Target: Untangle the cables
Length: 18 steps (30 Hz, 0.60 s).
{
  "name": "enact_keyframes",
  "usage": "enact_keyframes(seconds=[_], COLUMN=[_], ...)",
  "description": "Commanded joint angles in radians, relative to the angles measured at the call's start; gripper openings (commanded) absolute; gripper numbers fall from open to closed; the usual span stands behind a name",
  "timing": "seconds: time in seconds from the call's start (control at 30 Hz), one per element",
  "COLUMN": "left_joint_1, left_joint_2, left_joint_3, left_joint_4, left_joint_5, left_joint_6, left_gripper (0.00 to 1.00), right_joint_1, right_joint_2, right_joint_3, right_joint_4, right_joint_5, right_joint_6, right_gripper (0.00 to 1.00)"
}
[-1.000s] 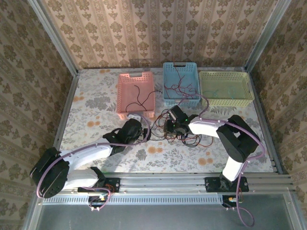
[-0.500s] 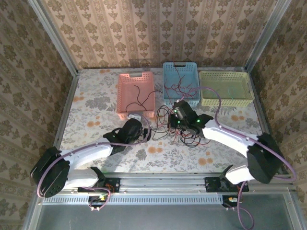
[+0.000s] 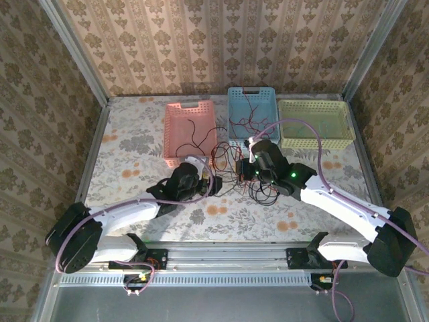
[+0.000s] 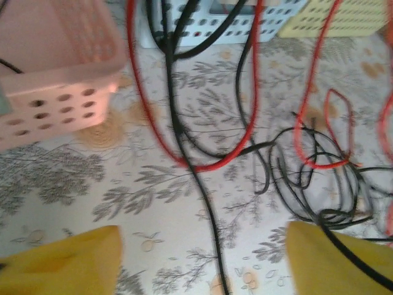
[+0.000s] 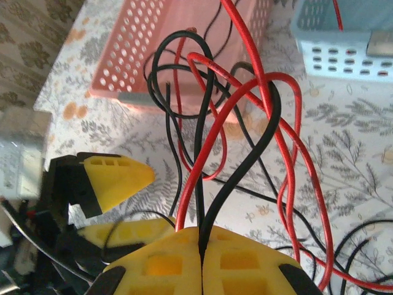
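Note:
The cables (image 3: 263, 191) are a tangle of thin red and black wires on the floral table, in front of the baskets. My right gripper (image 5: 201, 241) is shut on a black and a red strand, which rise from its yellow pads in loops (image 5: 245, 123). From above, the right gripper (image 3: 242, 169) sits over the tangle's middle. My left gripper (image 4: 206, 270) is open and low over the table, with one black cable (image 4: 212, 246) running between its fingers, touching neither. The left gripper (image 3: 213, 182) lies just left of the right one, and one of its fingers (image 5: 116, 178) is close to the held strands.
A pink basket (image 3: 190, 105) holding a black wire, a blue basket (image 3: 253, 90) holding red wires and a yellow-green basket (image 3: 312, 101) stand in a row at the back. The pink basket's corner (image 4: 55, 74) is near my left gripper. Metal rails edge the table.
The right gripper has shut on the strands and drawn them up and back, its arm stretching out to the right. The left gripper edged right toward the tangle and its fingers narrowed.

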<state>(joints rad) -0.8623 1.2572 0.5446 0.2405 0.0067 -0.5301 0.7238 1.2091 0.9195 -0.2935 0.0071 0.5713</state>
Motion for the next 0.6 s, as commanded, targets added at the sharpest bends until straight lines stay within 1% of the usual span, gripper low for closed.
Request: enact_keyframes(seconds=[0.0, 0.03, 0.07, 0.2, 0.27, 0.3, 0.33, 0.37, 0.4, 0.47, 0.5, 0.53, 0.57], left_joint_1=[0.002, 0.003, 0.003, 0.004, 0.005, 0.006, 0.005, 0.005, 0.005, 0.007, 0.006, 0.008, 0.01], left_joint_2=[0.032, 0.037, 0.039, 0.029, 0.013, 0.008, 0.001, -0.005, -0.009, -0.008, -0.002, 0.008, 0.022], left_joint_3=[-0.021, -0.019, -0.018, -0.018, -0.01, -0.004, 0.001, 0.003, 0.004, 0.01, 0.016, 0.024, 0.03], left_joint_4=[0.124, 0.123, 0.123, 0.121, 0.094, 0.08, 0.066, 0.059, 0.055, 0.039, 0.025, 0.007, -0.006], left_joint_5=[0.086, 0.084, 0.077, 0.07, 0.053, 0.046, 0.039, 0.036, 0.034, 0.014, -0.004, -0.02, -0.035], left_joint_6=[0.0, -0.005, -0.005, 0.003, 0.01, 0.015, 0.018, 0.023, 0.024, 0.027, 0.024, 0.021, 0.017], left_gripper=[0.2, 0.03, 0.0, 0.0, 0.0, 0.0, 0.0, 0.0, 0.0, 0.0, 0.0, 0.0, 0.05], right_joint_1=[0.005, 0.005, 0.004, 0.001, -0.001, -0.003, -0.003, -0.004, -0.004, -0.005, -0.01, -0.018, -0.032], right_joint_2=[-0.042, -0.05, -0.06, -0.086, -0.092, -0.092, -0.091, -0.093, -0.094, -0.089, -0.082, -0.07, -0.05], right_joint_3=[-0.04, -0.047, -0.052, -0.071, -0.083, -0.087, -0.094, -0.102, -0.11, -0.121, -0.127, -0.133, -0.14], right_joint_4=[0.043, 0.046, 0.048, 0.042, 0.038, 0.037, 0.038, 0.044, 0.05, 0.059, 0.063, 0.069, 0.077], right_joint_5=[-0.023, -0.021, -0.016, 0.011, 0.016, 0.016, 0.016, 0.016, 0.016, 0.024, 0.031, 0.037, 0.039], right_joint_6=[-0.002, -0.003, -0.007, -0.019, -0.021, -0.022, -0.024, -0.025, -0.027, -0.033, -0.037, -0.041, -0.046], right_gripper=[0.07, 0.08, 0.1, 0.15, 0.21, 0.17, 0.08, 0.05, 0.02, 0.02, 0.05, 0.13, 0.27])
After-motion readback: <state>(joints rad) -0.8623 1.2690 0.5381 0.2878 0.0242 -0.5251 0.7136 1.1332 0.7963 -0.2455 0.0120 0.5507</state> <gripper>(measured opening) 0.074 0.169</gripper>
